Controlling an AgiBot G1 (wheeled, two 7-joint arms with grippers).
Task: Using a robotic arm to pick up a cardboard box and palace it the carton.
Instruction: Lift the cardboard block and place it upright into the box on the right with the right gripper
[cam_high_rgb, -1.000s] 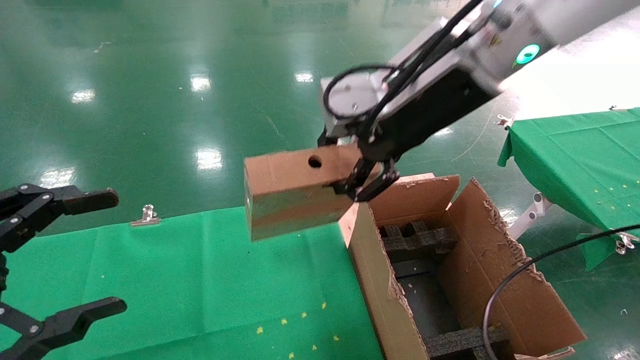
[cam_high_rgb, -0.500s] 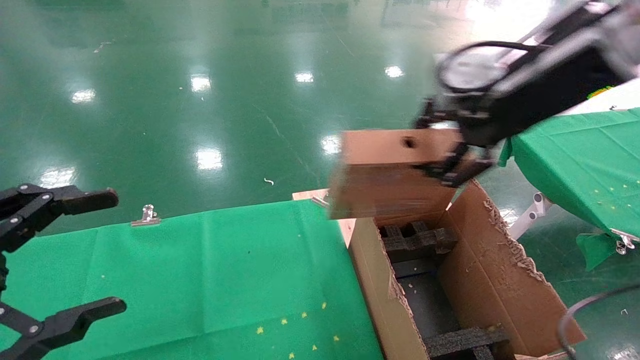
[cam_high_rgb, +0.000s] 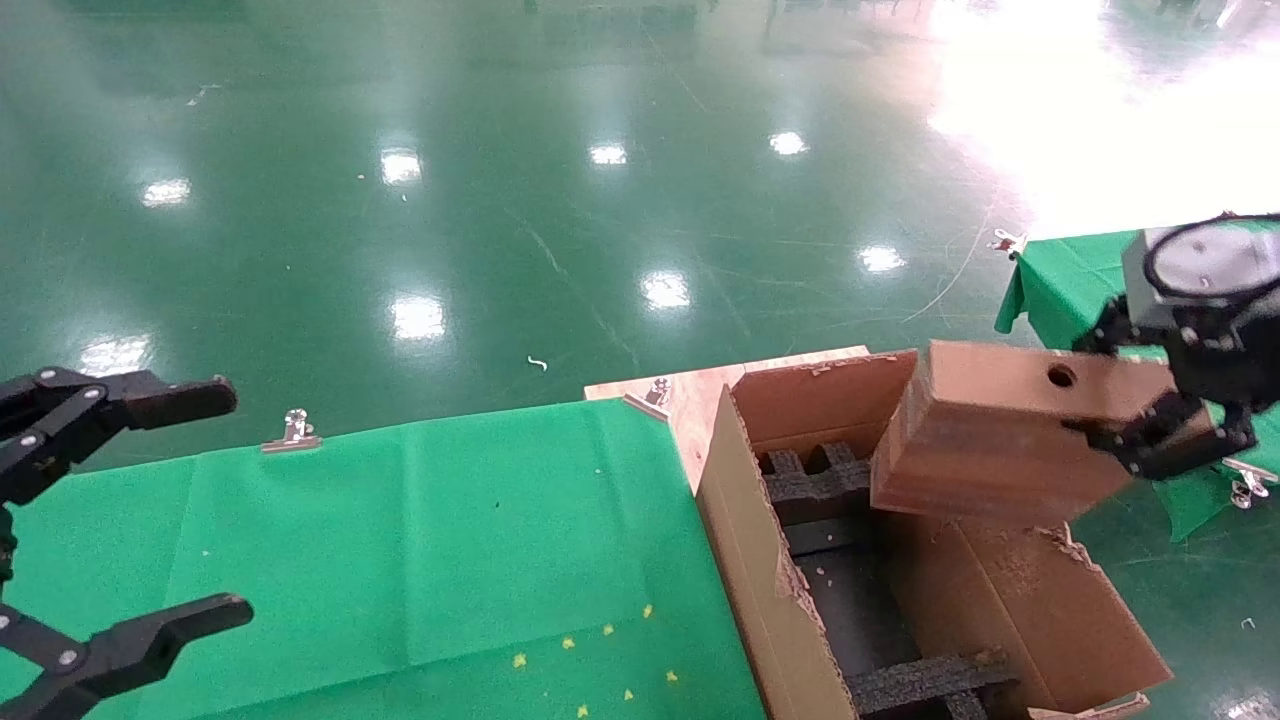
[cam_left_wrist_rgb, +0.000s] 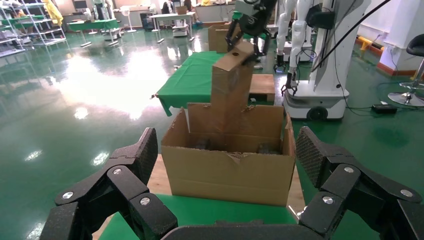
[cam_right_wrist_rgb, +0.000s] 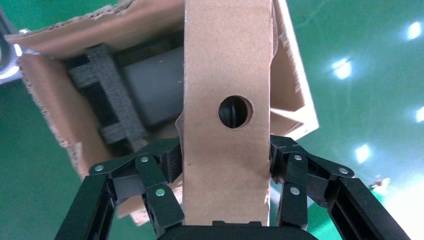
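The slim brown cardboard box (cam_high_rgb: 990, 440) with a round hole in its narrow edge hangs tilted over the far right part of the carton (cam_high_rgb: 770, 560). My right gripper (cam_high_rgb: 1110, 445) is shut on the box's right end. In the right wrist view its black fingers (cam_right_wrist_rgb: 165, 162) press both broad faces of the cardboard box (cam_right_wrist_rgb: 227, 75), and the open carton (cam_right_wrist_rgb: 90, 30) with black foam inserts (cam_right_wrist_rgb: 115, 100) lies beneath. My left gripper (cam_high_rgb: 130, 510) stays open and empty at the lower left. The left wrist view shows this left gripper (cam_left_wrist_rgb: 227, 150) facing the carton (cam_left_wrist_rgb: 227, 172) and the cardboard box (cam_left_wrist_rgb: 230, 90).
The carton stands at the right end of a green-covered table (cam_high_rgb: 400, 540), against a bare wooden board (cam_high_rgb: 690, 390). Metal clips (cam_high_rgb: 292, 432) hold the cloth. A second green table (cam_high_rgb: 1060, 280) stands just behind my right gripper. Glossy green floor lies beyond.
My right gripper has carried the cardboard box to the right, from above the table's end to over the carton's far right side. The left gripper has not moved.
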